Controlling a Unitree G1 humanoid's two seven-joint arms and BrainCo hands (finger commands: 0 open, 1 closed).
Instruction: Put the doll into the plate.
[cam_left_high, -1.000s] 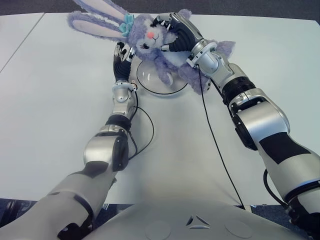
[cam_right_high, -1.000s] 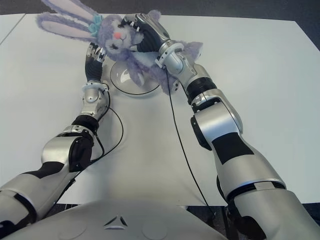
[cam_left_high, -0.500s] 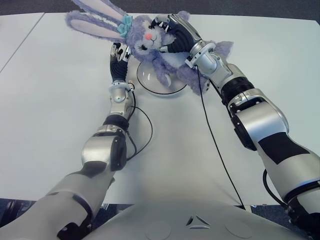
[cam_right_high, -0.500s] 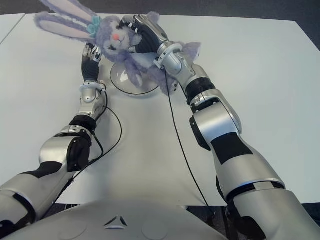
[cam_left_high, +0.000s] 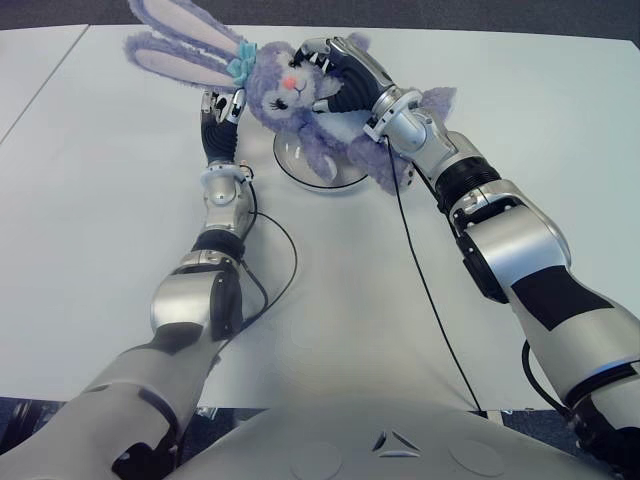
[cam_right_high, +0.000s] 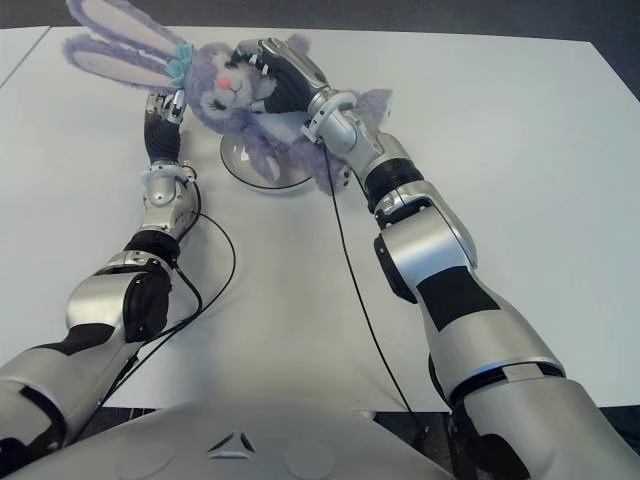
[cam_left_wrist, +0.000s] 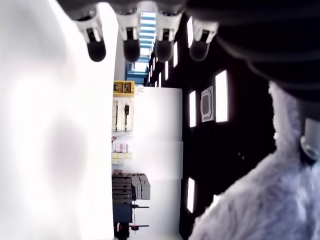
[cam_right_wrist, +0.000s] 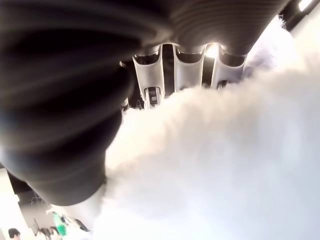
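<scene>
Doll (cam_left_high: 300, 100): soft, light plush; head is the firmest hold.
Right hand (cam_left_high: 345, 75): clenched around doll's upper body, over plate (cam_left_high: 300, 165).
Left hand (cam_left_high: 218, 112): fingers loose, empty, beside the ears.

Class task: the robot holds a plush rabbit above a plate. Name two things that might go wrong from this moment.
1. The right hand grips the doll near its head, so the body dangles; on release it may flop partly outside the plate.
2. The left hand shows open beside the plate, under the doll's long ears; an ear might drape over it.
</scene>
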